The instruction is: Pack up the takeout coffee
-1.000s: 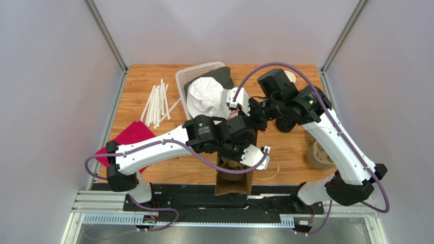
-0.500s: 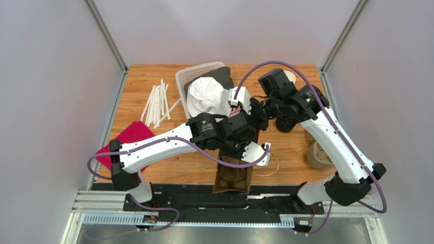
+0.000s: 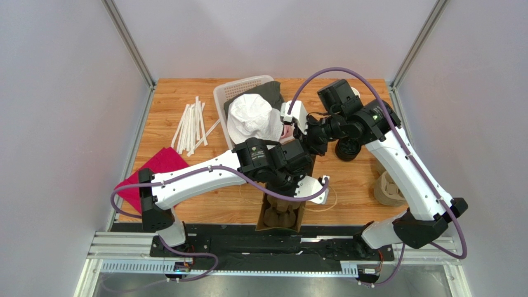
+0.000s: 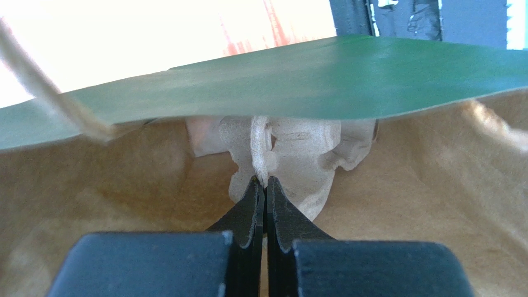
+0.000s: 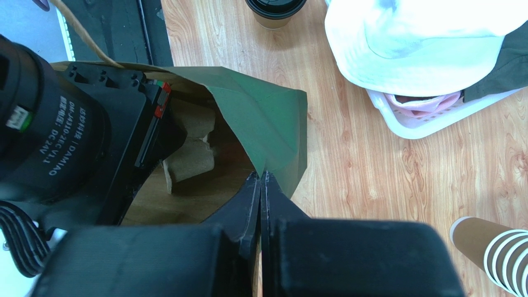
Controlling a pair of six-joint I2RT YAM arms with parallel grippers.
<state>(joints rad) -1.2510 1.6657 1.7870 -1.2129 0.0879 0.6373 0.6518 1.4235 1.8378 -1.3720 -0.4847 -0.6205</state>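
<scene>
- Left hand [image 4: 265, 185]: reaches down into the paper bag [image 5: 272, 117]. Its jaws are clenched on a thin upright ridge of a pale moulded-pulp cup carrier [image 4: 291, 154].
- Cup carrier: sits low inside the bag against the brown inner wall, and the green outer flap overhangs it in the left wrist view.
- Right hand [image 5: 261, 176]: pinched tight on the far rim of the bag, with the green paper caught between its fingertips.
- Paper bag: green outside and kraft brown inside. It stands at the near middle of the table [image 3: 353, 185] with its mouth open upward. A twine handle [image 4: 49, 93] hangs at the rim.
- Takeout coffee [image 5: 274, 9]: a brown cup with a black lid, standing upright on the bare table outside the bag and apart from it, to the left of the pinched rim. The top edge of the right wrist view crops it. Its place in the top view cannot be told.
- White basket [image 3: 245, 85]: at the far middle of the table, holding a white hat [image 3: 251, 117] and dark cloth.
- White straws [image 3: 192, 127]: scattered at the far left.
- Red cloth [image 3: 158, 167]: lies flat at the near left.
- Stack of lidless brown cups [image 5: 496, 247]: lies on its side with its white rims showing, at the lower right of the right wrist view.
</scene>
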